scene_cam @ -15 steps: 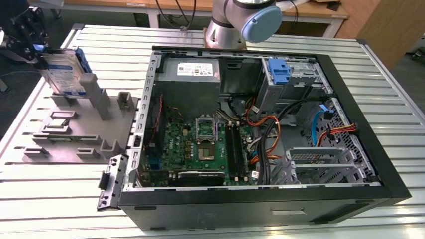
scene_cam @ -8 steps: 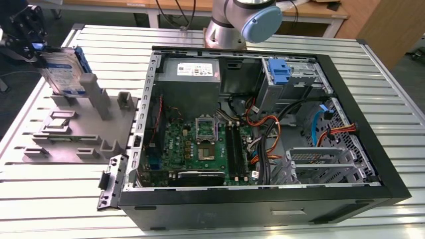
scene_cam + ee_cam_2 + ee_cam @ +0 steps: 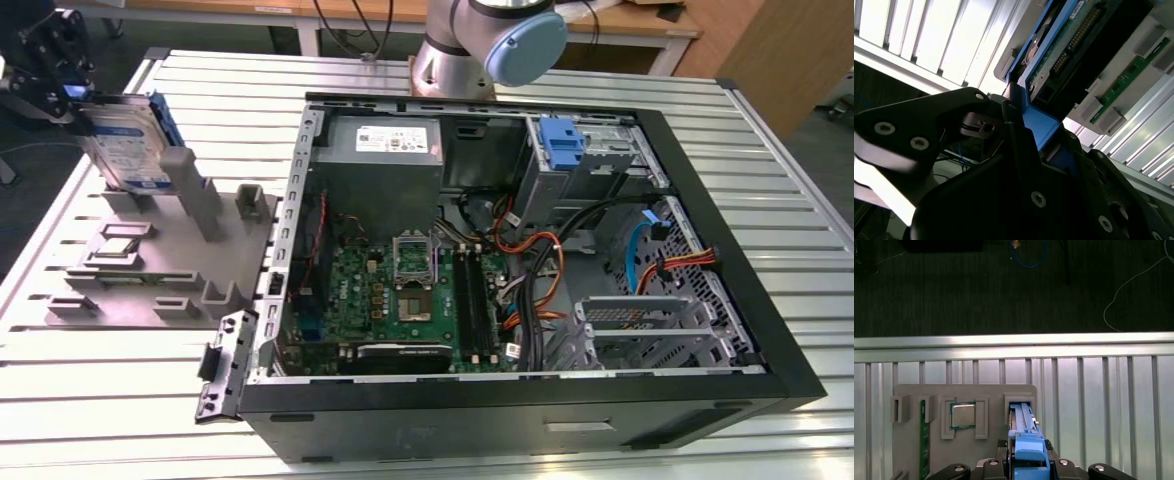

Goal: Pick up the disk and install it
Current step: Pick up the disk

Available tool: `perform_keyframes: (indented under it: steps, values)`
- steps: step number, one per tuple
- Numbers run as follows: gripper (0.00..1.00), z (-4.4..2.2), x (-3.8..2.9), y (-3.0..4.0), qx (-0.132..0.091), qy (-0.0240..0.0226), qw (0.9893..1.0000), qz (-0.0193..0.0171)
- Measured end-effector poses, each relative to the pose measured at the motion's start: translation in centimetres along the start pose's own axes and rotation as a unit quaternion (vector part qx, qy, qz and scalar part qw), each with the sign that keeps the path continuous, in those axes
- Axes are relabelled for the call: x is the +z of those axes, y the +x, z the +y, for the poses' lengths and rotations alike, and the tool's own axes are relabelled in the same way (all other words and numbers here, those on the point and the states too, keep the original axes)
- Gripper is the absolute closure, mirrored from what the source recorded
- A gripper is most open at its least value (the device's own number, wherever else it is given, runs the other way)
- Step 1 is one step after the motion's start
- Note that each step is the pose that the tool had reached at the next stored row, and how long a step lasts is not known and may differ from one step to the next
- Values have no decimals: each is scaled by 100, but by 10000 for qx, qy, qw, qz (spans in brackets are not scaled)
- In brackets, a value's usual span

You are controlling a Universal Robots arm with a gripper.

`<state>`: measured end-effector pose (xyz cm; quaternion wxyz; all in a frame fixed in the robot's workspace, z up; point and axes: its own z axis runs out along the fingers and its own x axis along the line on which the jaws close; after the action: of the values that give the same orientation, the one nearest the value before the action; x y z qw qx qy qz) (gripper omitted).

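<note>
Gripper jaws closed on disk by its blue carrier, disk upright at grey parts holder, open computer case beside.

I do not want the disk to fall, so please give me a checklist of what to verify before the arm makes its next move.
1. Grip: fingers closed on the disk at its blue carrier: ok.
2. Lower end of the disk out of the grey fixture slot: not yet.
3. Computer case open: ok.
4. Bay at the exterior view's right free: ok.
5. Cables kept off the drive cage: cannot tell.
</note>
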<state>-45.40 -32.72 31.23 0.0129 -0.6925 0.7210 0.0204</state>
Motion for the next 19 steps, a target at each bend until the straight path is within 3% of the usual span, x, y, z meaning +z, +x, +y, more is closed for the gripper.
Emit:
perform_keyframes:
  steps: [19]
  values:
    - [63,0,-35,-2,0,1,10000,0]
